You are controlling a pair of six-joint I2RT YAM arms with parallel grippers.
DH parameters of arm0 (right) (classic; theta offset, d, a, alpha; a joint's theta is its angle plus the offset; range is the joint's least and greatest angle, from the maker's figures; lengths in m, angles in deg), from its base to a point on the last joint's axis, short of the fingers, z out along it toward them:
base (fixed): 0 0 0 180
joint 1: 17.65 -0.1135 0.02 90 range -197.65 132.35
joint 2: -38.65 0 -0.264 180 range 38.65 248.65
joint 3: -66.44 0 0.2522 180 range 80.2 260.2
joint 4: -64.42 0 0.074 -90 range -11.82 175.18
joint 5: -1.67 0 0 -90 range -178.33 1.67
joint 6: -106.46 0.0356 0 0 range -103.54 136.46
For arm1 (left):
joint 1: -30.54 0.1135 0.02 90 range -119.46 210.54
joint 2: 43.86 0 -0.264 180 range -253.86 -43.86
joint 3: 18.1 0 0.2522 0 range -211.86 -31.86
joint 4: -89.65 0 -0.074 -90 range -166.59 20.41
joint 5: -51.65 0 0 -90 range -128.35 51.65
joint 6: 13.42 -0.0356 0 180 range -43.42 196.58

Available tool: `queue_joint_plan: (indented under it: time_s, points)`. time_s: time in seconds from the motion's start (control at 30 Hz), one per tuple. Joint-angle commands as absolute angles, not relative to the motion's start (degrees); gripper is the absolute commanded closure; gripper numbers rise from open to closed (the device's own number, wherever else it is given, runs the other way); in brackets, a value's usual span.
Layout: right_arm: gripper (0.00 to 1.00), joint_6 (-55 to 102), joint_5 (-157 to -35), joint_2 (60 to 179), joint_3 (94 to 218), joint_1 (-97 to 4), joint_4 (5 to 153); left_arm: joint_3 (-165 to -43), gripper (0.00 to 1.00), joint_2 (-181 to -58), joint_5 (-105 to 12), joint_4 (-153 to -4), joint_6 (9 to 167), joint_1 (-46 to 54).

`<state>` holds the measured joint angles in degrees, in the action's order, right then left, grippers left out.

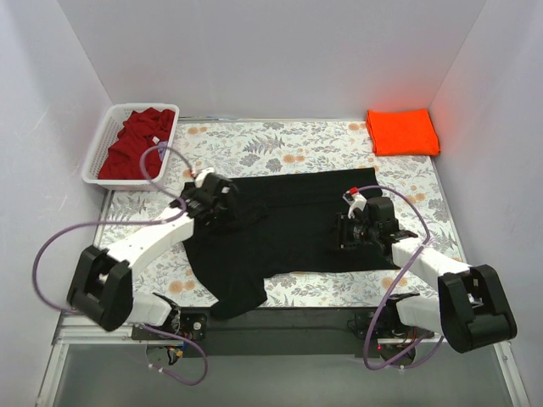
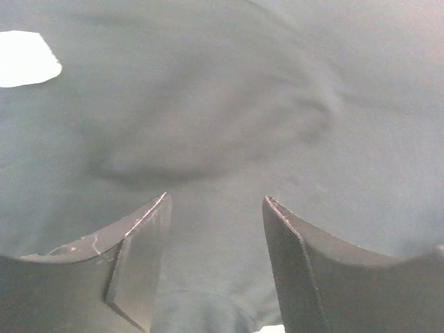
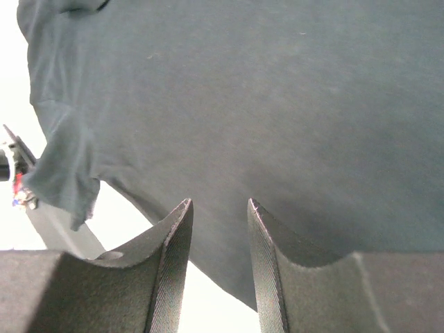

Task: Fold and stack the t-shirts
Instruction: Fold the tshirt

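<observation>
The black shirt (image 1: 288, 225) is lying spread across the middle of the table (image 1: 254, 144), one sleeve drooping past the near edge at 7 o'clock. The left gripper (image 1: 219, 202) is poised at the shirt's 9 o'clock side, fingers (image 2: 139, 257) parted wide with only cloth showing beyond them. The right gripper (image 1: 349, 231) is sitting at the 3 o'clock side, its fingers (image 3: 173, 257) parted by a narrower gap, clasping nothing. The orange shirt (image 1: 403, 132) is lying folded at 1 o'clock. The red shirt (image 1: 136, 144) is sitting crumpled in the basket (image 1: 97, 151) at 10 o'clock.
</observation>
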<state>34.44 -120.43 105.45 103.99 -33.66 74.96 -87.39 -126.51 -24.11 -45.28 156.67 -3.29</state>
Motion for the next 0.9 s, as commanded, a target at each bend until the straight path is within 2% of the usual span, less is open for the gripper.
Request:
queue_joint_plan:
  time_s: [0.0, 0.17, 0.47, 0.87]
  points:
    - [0.57, 38.7, -123.8, 109.3, 107.5, -36.4, 67.2, -77.8, 0.47, -117.5, -25.5, -52.2, 161.4, 2.2]
    - [0.58, 42.0, -122.8, 116.0, 112.9, -41.5, 60.7, -68.8, 0.55, -111.4, -24.8, -60.2, 162.5, 4.3]
    - [0.6, 48.7, -120.8, 131.0, 124.7, -47.7, 53.1, -66.4, 0.53, -116.7, -22.8, -64.3, 162.4, 4.4]
    - [0.6, 55.5, -121.9, 147.3, 134.3, -49.6, 45.5, -67.8, 0.51, -122.9, -22.4, -66.3, 162.6, 4.5]
